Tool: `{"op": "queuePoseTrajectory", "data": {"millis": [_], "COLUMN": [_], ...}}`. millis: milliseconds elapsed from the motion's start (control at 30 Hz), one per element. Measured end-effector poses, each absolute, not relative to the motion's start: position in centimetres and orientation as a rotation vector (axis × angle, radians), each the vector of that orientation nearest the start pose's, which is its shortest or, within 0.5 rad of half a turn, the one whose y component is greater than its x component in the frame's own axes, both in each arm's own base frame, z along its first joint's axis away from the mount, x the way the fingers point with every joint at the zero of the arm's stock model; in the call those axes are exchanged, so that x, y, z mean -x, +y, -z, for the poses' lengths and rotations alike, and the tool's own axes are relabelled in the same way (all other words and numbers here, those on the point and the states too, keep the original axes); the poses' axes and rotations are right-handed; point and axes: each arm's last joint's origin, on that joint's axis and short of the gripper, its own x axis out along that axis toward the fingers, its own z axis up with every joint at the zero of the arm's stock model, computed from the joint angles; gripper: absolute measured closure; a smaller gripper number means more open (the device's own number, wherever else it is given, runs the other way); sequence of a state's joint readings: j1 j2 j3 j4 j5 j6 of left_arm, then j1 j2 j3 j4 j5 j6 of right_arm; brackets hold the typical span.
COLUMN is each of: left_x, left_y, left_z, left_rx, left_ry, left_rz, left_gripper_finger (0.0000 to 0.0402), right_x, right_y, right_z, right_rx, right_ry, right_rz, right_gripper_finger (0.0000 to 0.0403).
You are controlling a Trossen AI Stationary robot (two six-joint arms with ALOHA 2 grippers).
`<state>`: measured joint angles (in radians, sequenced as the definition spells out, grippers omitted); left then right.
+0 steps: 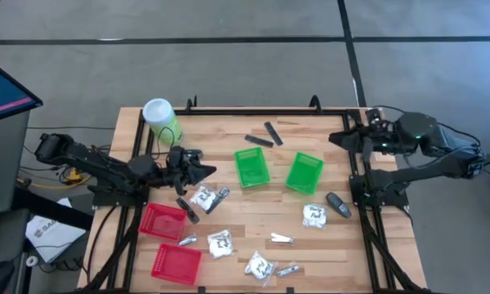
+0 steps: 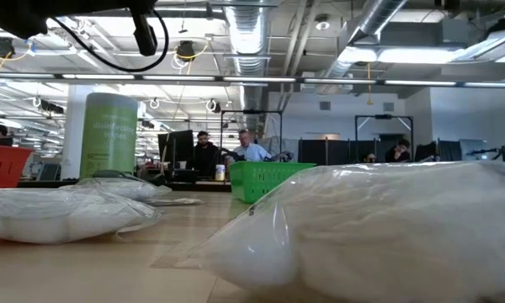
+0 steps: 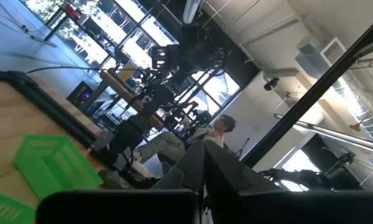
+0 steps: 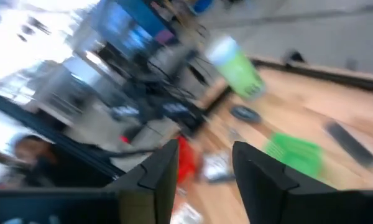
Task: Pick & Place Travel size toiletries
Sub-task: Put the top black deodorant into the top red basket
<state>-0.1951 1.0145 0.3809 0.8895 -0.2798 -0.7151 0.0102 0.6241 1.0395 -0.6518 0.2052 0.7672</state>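
High view, left gripper point(image 1: 202, 171) at nine o'clock with fingers pressed together and empty, right gripper point(image 1: 336, 137) at three o'clock, fingers point(image 4: 261, 180) parted around nothing (right wrist view), white packets point(image 1: 220, 243) and sachets point(image 1: 281, 238) strewn toward six o'clock, green baskets point(image 1: 252, 167) central.

Left arm: reaches in from the table's left side, elbow folded, left gripper point(image 1: 202, 171) pointing toward the table's middle, fingers point(image 3: 196, 163) pressed together, nothing between. Right arm: folded back at the table's right edge, right gripper point(image 4: 204, 163) raised, fingers apart, empty.
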Motion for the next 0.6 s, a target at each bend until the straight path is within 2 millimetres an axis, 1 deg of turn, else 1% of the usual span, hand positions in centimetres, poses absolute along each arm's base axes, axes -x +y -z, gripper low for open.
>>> {"op": "queuePoseTrajectory", "data": {"millis": [133,267,333,400,500,600], "left_x": [-20.7,-21.5,-21.8,-22.0,-22.0,-22.1], "left_y": [-3.4,-3.7,-3.7,-3.7,-3.7,-3.5], "left_z": [-25.4,-26.2,-26.3,-26.9,-27.3,-27.2], "left_rx": [0.757,0.72,0.684,0.641,0.583,0.555], "left_ry": [-0.201,-0.068,0.026,0.078,0.098,0.108], "left_rz": [-0.031,-0.091,-0.141,-0.172,-0.193,-0.205], "left_gripper_finger": [0.0402,0.0402,0.0402,0.0402,0.0402,0.0402], "right_x": [-11.0,-12.7,-13.9,-15.3,-17.3,-19.1], "right_y": [-0.7,-0.9,-1.3,-1.7,-2.5,-3.4], "right_z": [-37.5,-36.6,-36.1,-35.6,-34.8,-34.1], "right_rx": [-0.706,-0.701,-0.701,-0.693,-0.698,-0.72], "right_ry": [0.306,0.403,0.444,0.487,0.532,0.554], "right_rz": [0.313,0.317,0.332,0.341,0.326,0.305], "right_gripper_finger": [0.0259,0.027,0.0275,0.0279,0.028,0.0279]}}
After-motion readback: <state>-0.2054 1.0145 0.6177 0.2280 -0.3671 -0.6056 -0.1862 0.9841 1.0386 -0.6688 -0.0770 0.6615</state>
